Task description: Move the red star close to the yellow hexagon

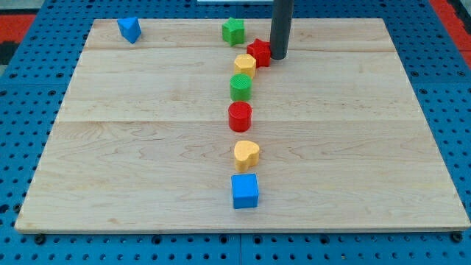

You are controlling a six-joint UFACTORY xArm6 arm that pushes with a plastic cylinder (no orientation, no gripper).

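The red star [259, 52] lies near the view's top centre of the wooden board [147, 147]. It touches the yellow hexagon [245, 65], which sits just below and to its left. My tip [279, 56] stands right against the red star's right side. The rod rises out of the view's top.
A green star [233, 30] lies above and left of the red star. Below the hexagon run a green cylinder [241, 87], a red cylinder [240, 116], a yellow heart [246, 154] and a blue cube [245, 191]. A blue block [129, 29] sits at the top left.
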